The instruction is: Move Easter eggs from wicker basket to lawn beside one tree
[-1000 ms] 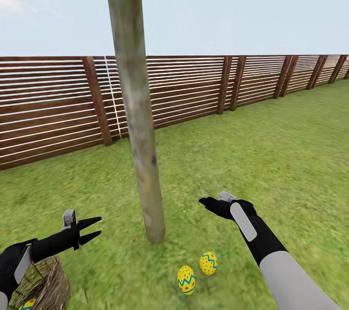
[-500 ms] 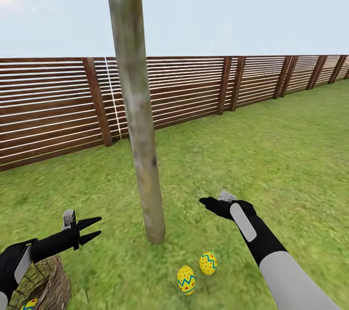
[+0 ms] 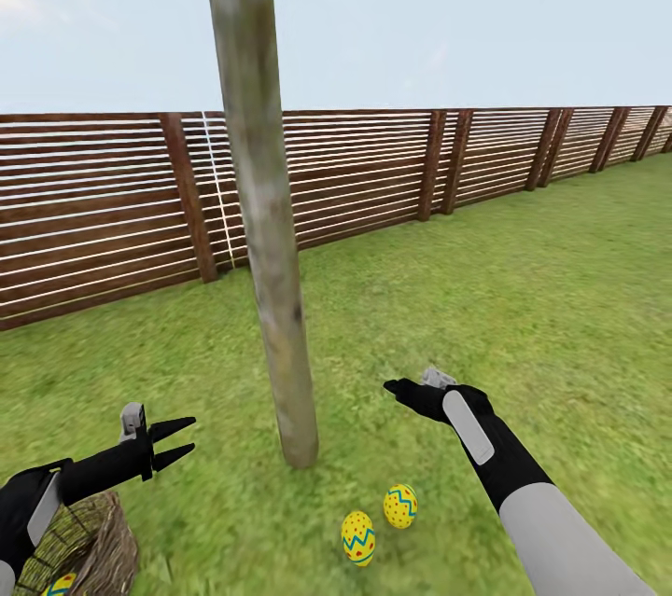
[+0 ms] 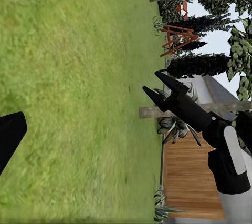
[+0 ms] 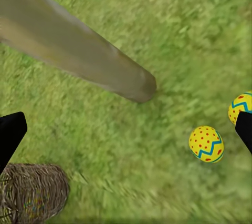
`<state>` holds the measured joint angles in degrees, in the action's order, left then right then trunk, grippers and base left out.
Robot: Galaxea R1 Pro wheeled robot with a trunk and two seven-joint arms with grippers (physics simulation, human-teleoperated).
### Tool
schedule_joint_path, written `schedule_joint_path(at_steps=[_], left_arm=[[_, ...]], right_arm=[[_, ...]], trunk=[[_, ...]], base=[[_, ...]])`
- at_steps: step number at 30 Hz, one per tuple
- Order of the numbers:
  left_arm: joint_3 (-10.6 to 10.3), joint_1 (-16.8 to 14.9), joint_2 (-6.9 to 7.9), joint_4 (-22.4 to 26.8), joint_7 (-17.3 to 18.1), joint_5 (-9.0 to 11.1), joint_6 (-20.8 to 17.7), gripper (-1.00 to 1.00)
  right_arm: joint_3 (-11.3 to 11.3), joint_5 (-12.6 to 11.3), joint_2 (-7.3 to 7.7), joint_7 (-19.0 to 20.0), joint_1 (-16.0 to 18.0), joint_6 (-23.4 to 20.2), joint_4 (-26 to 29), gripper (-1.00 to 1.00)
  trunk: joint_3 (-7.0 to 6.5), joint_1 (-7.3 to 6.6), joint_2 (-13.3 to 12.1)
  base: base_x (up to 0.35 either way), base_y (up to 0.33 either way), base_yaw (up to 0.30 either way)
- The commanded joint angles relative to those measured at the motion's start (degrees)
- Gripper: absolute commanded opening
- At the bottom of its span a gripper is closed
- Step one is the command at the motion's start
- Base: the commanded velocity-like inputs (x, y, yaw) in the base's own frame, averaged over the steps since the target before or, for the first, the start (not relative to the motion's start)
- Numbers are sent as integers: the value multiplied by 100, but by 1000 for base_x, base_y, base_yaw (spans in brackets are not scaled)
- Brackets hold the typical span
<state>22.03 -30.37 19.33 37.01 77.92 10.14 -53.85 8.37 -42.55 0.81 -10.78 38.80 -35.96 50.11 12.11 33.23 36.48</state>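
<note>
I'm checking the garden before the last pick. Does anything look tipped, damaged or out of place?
Nothing stands out. Two eggs lie whole on the lawn by the tree; the third egg sits in the upright wicker basket. Left gripper and right gripper are empty.

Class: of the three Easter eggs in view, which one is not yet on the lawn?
The egg still inside the wicker basket, under the left arm; the other two eggs lie on grass by the tree trunk.
</note>
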Motion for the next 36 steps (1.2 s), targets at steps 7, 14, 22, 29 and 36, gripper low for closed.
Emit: schedule_joint_path(at_steps=[7,14,22,29,36], left_arm=[[3,-4,2,2,14,6,-55,100],[3,-4,8,0,18,6,-55,100],[3,-4,9,1,21,6,-55,100],[3,-4,9,2,21,6,-55,100],[3,-4,9,3,21,6,-55,100]], right_arm=[[25,-60,4,-55,5,-7,9,100],[25,-62,5,-55,5,-7,10,100],[25,-61,-1,-55,4,0,9,100],[25,-60,-4,-55,4,1,8,100],[25,-26,-84,-55,5,2,8,100]], trunk=[[-117,-153,-275],[-243,-306,-555],[-386,-482,-876],[-512,-636,-1157],[-601,-745,-1356]], base=[[0,0,37],[0,0,241],[0,0,279],[0,0,281],[0,0,281]])
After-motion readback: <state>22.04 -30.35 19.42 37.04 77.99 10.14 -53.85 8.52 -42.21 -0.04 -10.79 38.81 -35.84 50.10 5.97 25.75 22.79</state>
